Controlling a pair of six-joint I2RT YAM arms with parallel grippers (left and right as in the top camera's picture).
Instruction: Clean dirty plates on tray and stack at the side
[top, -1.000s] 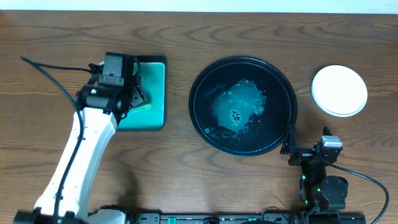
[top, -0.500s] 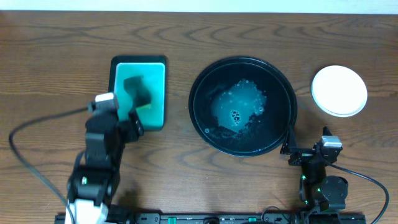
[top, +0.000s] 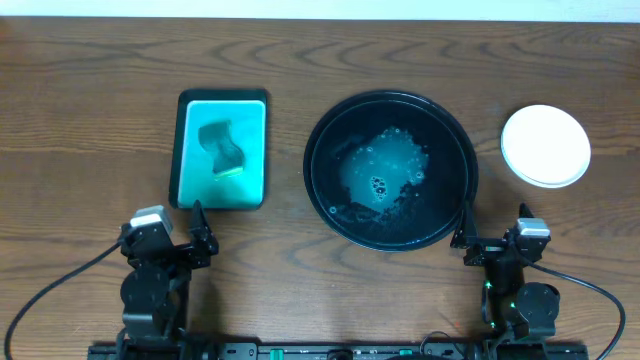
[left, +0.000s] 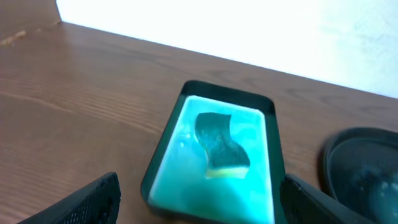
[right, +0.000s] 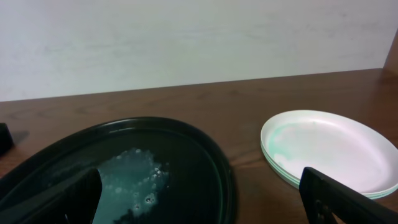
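Observation:
The black round tray (top: 455, 130) sits mid-table and holds only foamy teal water; it also shows in the right wrist view (right: 211, 162). The plates (top: 545, 146) lie stacked to its right, pale mint in the right wrist view (right: 329, 149). My left gripper (top: 192, 232) rests open and empty at the front left, just in front of the teal rectangular tray (top: 257, 150). In the left wrist view its fingers (left: 199, 205) spread wide round that tray (left: 168, 158). My right gripper (top: 466, 238) rests open and empty at the front right, by the black tray's near rim.
A dark sponge (top: 224, 148) lies in the teal rectangular tray, also in the left wrist view (left: 221, 140). The wooden table (top: 90, 120) runs to a white wall at the back.
My left arm has pulled back from the teal rectangular tray to its rest place at the front left, leaving the sponge lying in the tray. The right arm has not moved.

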